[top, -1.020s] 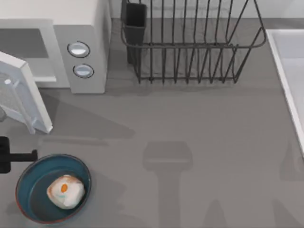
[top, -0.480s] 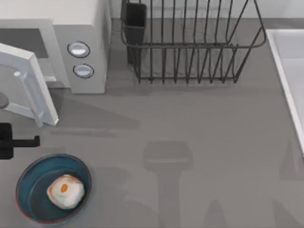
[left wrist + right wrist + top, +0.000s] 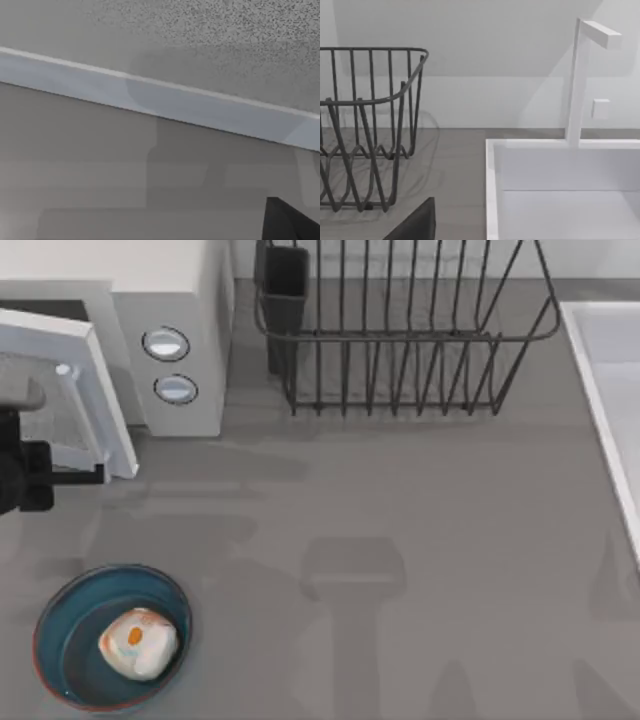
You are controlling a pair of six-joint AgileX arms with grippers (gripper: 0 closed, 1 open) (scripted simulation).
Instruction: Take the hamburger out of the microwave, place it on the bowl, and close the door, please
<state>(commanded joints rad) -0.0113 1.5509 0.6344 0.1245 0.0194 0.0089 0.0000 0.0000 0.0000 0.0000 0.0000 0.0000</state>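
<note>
L gripper (image 3: pixel 70 476) sits at the far left edge of the top view, mid-height, dark body w/ one thin finger reaching right toward the door (image 3: pixel 75 390); finger tip lies at or touching the door's lower outer edge, can't tell which, and can't tell if the fingers are spread or closed. Door is directly above the gripper in frame, a white framed panel half swung, its free end near the microwave (image 3: pixel 180 350) front just below the two knobs, hinge end off toward upper left. Long axis of the door runs from upper left down to lower right, so the push needed, as I judge it, goes up-frame and into the cavity, roughly square to the panel face. L wrist view shows a pale band, prob the door frame, crossing on a slant w/ speckled grey above; too close to say more. Burger (image 3: pixel 138 642) already lies in the bowl (image 3: pixel 60 612), lower left corner of the top view, well below the gripper and apart from it, so only the door step looks left. L arm is by far the nearer one to the door. R arm is parked off to the right: R wrist view shows a dark bit of it low in frame, the wire rack (image 3: pixel 370 130) and white sink (image 3: pixel 560 170) beyond.
</note>
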